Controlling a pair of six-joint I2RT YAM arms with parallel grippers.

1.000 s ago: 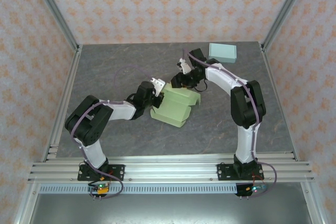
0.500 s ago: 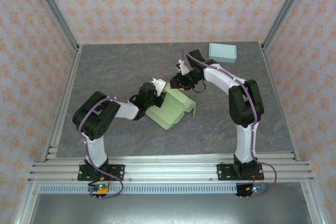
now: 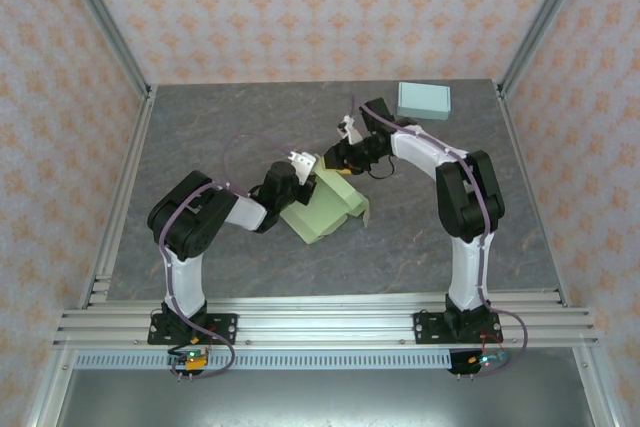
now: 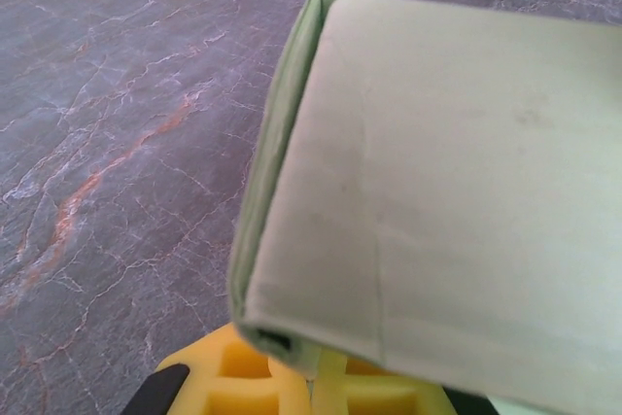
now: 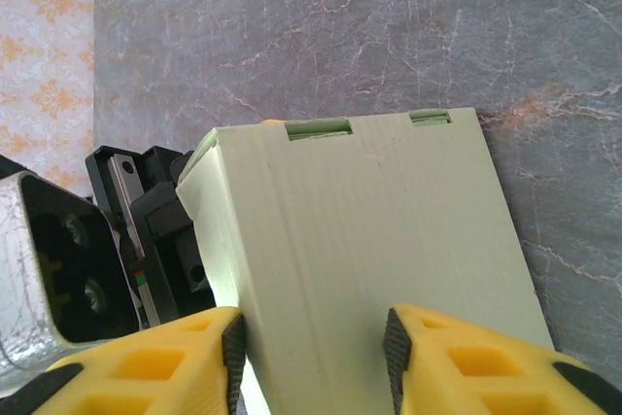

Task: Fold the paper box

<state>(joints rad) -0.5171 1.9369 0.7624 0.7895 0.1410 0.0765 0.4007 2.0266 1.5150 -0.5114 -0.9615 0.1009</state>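
Pale green paper box [image 3: 325, 209] is being pinched by closed left gripper [image 4: 309, 391] | right gripper [image 5: 316, 342] is being held half-spread over it, gripping nothing | likely risk: thin wall being creased, pulled free.

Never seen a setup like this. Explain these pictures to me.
These are two robot arms bolted to a grey table. The wide picture shows them from above: the left arm and the right arm. The two close-ups come from small cameras on their wrists, and the yellow pieces are each claw's fingers. Between the arms lies a pale green paper box, which they are folding. The left claw is shut at the box's edge; whether it pinches the paper I cannot tell. The right claw stands open over the box's flat side. A small blue box sits at the far right corner.
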